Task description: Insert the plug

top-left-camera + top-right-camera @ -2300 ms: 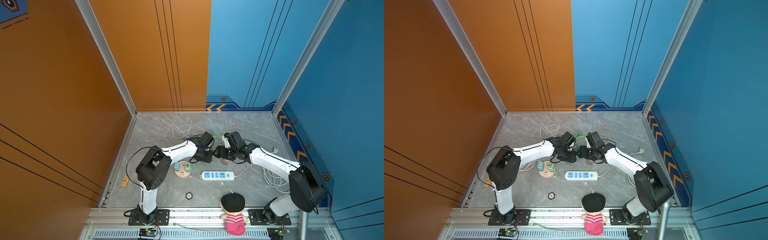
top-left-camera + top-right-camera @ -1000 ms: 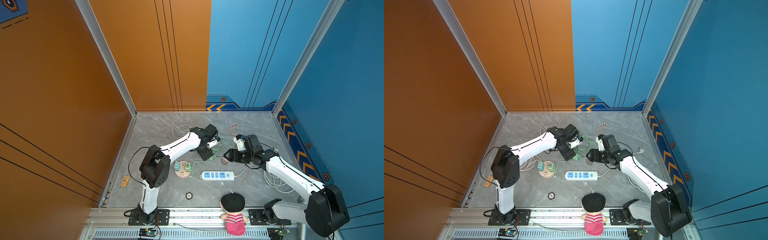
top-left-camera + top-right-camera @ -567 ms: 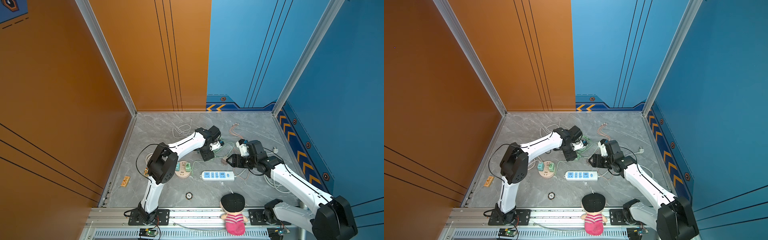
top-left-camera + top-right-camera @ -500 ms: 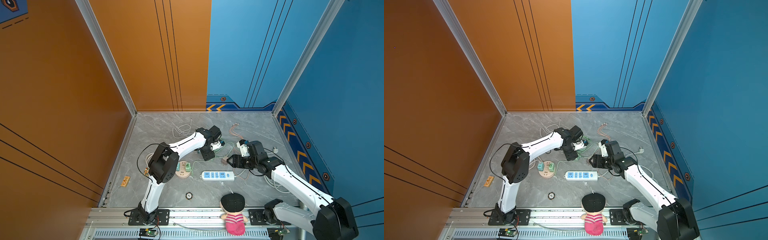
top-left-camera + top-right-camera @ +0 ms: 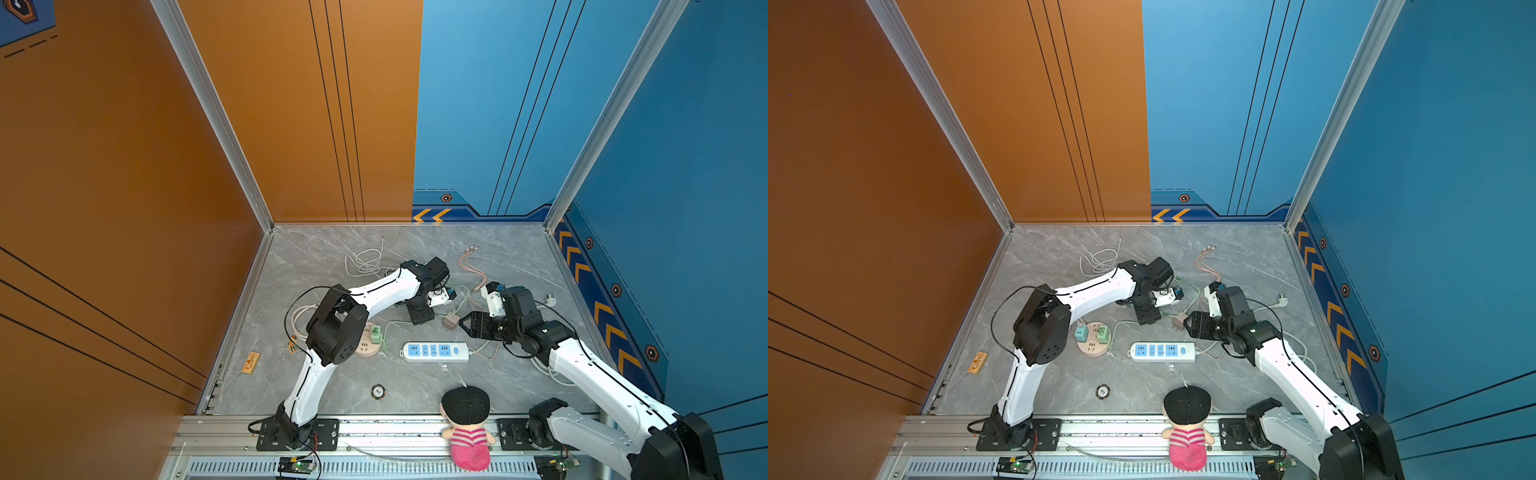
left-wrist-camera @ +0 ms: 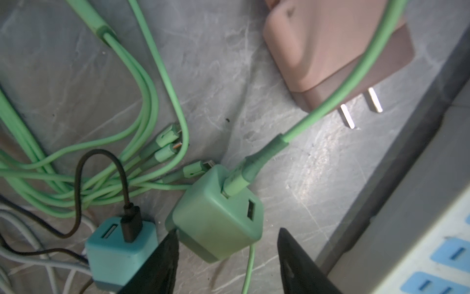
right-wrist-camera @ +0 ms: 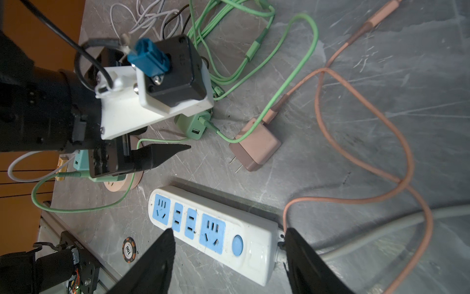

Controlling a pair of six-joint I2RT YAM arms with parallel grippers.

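I take the plug to be the small sage-green cube-shaped charger plug [image 6: 216, 221]. It lies on the grey marbled worktop [image 6: 229, 76] right at the tips of the left pincer [image 6: 228, 230]. That pincer's black fingers [image 6: 165, 254] stand about half apart and bracket the cube. One is wedged at the cube's edge beside a teal cube charger [image 6: 119, 254] and the other stands clear with a gap, so nothing is gripped. The cube sits skewed to the jaws, a corner toward them, with its USB face turned up and away and a green cable [image 6: 267, 151] plugged into it. Its prongs are hidden, so I cannot tell which way they point. The cable crosses a dusty-pink flat-pronged adapter [image 6: 305, 51] lying just beyond, prongs toward the white power strip with blue sockets [image 7: 256, 252]. The right pincer [image 7: 228, 230] hangs over that strip, jaws wide and empty, its opening roughly along the strip's length. The left arm is plainly the nearer to the cube. By my reading it must square up on the cube's flat sides before closing, and the trailing cable may drag the pink adapter along.
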